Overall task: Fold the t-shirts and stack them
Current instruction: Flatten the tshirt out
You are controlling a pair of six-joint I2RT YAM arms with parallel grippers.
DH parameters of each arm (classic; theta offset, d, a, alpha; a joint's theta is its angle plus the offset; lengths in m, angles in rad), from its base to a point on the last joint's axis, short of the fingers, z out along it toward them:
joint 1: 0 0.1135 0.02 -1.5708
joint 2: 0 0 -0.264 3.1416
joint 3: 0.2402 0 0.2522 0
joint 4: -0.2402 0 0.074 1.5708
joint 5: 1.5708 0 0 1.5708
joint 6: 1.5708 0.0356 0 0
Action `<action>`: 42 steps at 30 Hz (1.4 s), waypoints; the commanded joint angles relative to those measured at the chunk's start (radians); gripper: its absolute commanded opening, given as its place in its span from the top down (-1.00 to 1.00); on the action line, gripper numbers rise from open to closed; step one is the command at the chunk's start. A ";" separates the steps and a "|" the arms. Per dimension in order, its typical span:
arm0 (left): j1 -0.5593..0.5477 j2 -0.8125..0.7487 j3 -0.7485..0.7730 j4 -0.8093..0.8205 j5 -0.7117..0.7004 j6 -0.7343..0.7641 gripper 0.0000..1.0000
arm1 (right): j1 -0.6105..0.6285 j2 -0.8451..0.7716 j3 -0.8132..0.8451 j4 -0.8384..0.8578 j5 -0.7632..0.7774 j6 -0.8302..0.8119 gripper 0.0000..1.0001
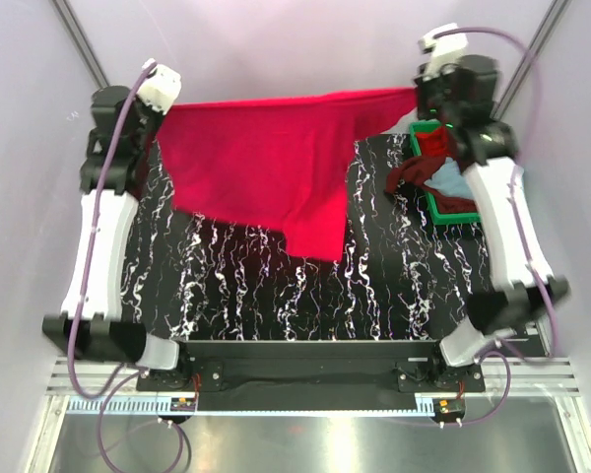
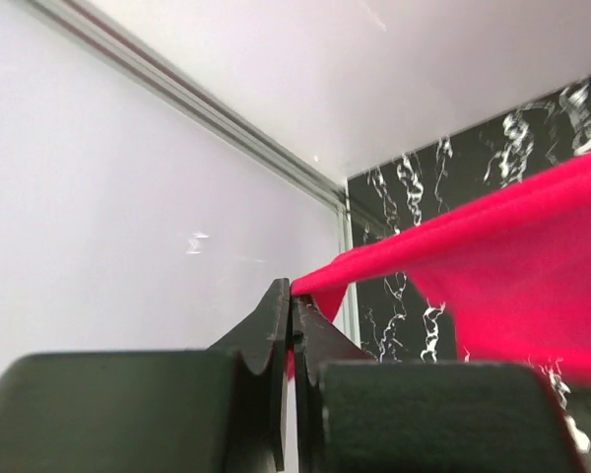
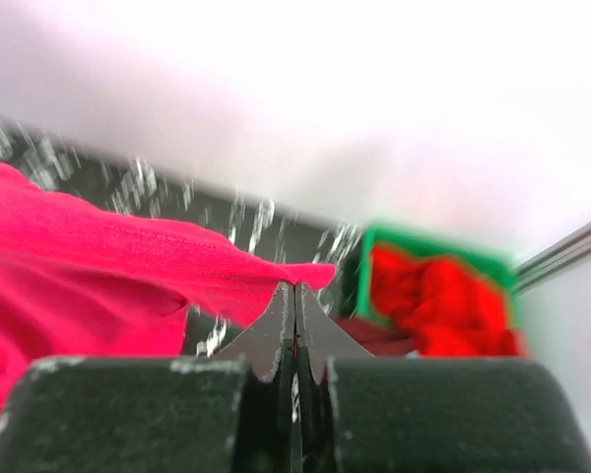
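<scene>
The left gripper [image 2: 292,296] and right gripper [image 3: 295,294] are each clamping a corner of the crimson-pink t-shirt [image 1: 266,163], which is draping limp and light (hems likely grip best) over the table's [image 1: 227,286] 12 o'clock side.

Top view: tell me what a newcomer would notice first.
The pink shirt dominates. It is stretched across the far side of the black marbled table, pinched at one end by the left gripper and at the other by the right gripper. At the far right, a green bin holds a heap of shirts, with a maroon shirt spilling over its rim.
</scene>
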State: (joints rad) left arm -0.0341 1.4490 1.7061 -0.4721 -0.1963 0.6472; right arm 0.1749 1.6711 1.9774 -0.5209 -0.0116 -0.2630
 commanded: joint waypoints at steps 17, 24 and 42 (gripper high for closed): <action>0.020 -0.409 0.021 -0.220 0.209 -0.152 1.00 | -0.023 -0.473 0.044 -0.176 0.056 0.071 1.00; 0.020 -0.316 -0.101 -0.220 0.279 -0.260 1.00 | -0.023 -0.334 -0.047 -0.139 0.016 0.151 1.00; 0.063 0.387 0.018 -0.057 0.121 -0.333 1.00 | -0.095 0.438 0.215 0.019 -0.031 0.101 1.00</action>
State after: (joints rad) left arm 0.0032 1.7943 1.5764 -0.5964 0.0219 0.2794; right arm 0.1020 2.0678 2.0163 -0.5812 -0.0898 -0.1276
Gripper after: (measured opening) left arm 0.012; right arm 0.009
